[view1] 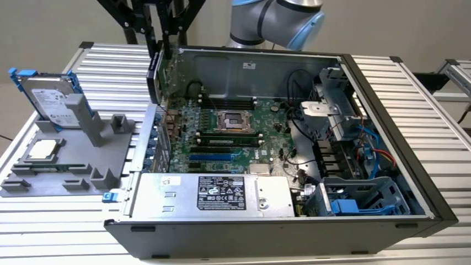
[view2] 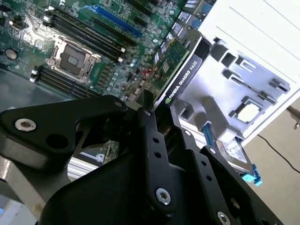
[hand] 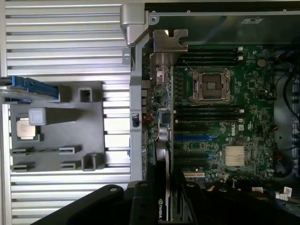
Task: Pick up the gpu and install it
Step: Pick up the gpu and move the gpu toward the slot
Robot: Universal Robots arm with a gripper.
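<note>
The gpu point(view2: 180, 65) is a green card with a black cooler, and my gripper point(view2: 157, 107) is shut on its near end. In the exterior view the gpu point(view1: 155, 74) hangs on edge over the open computer case point(view1: 383, 138), at the wall on the exterior view's left, with the gripper point(view1: 163, 47) above it. The first wrist view looks down the card's edge point(hand: 162, 154), with its silver bracket point(hand: 167, 44) at the case's rear wall. The card hangs above the motherboard point(hand: 220, 122), near the expansion slots point(hand: 192, 138), apart from the board.
A grey fixture point(view1: 74, 165) on the exterior view's left carries a silver hard drive with blue rails point(view1: 48, 102) and a square CPU chip point(view1: 43, 150). Inside the case are the power supply point(view1: 213, 194), the CPU socket point(view1: 234, 120), cables and a drive cage point(view1: 353, 201).
</note>
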